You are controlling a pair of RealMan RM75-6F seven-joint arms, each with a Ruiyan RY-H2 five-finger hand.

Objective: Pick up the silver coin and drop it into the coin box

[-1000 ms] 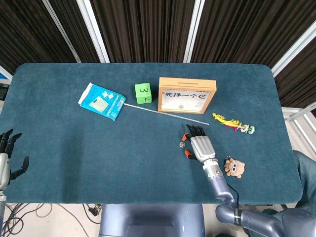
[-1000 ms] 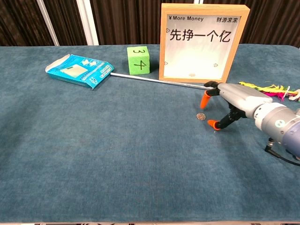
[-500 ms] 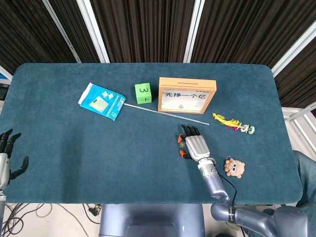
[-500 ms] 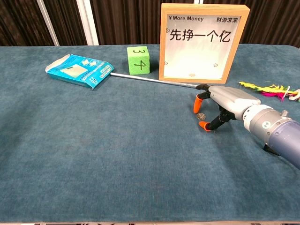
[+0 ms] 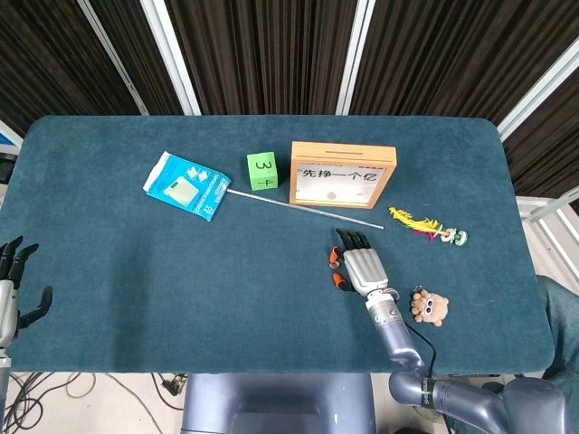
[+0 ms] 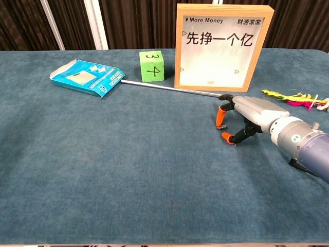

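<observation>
The coin box (image 5: 343, 174) is a wooden frame with a white front, standing upright at the back centre; it also fills the top of the chest view (image 6: 222, 46). My right hand (image 5: 360, 264) (image 6: 250, 119) lies low on the cloth just in front of the box, palm down. Its orange-tipped finger (image 6: 221, 116) points down at the cloth, with the orange-tipped thumb (image 6: 226, 137) a short gap nearer me. The silver coin shows only in part; the finger covers the rest. My left hand (image 5: 13, 287) hangs off the table's left edge, fingers spread, holding nothing.
A thin metal rod (image 6: 169, 88) runs along the cloth from a blue packet (image 6: 86, 77) to my right hand's fingertips. A green cube (image 6: 152, 66) stands left of the box. A feathered toy (image 5: 425, 224) and a small plush figure (image 5: 431, 307) lie right of the hand.
My right hand shifted left over the coin, then its orange-tipped finger came down onto the coin's spot, partly hiding it. The left hand stayed still.
</observation>
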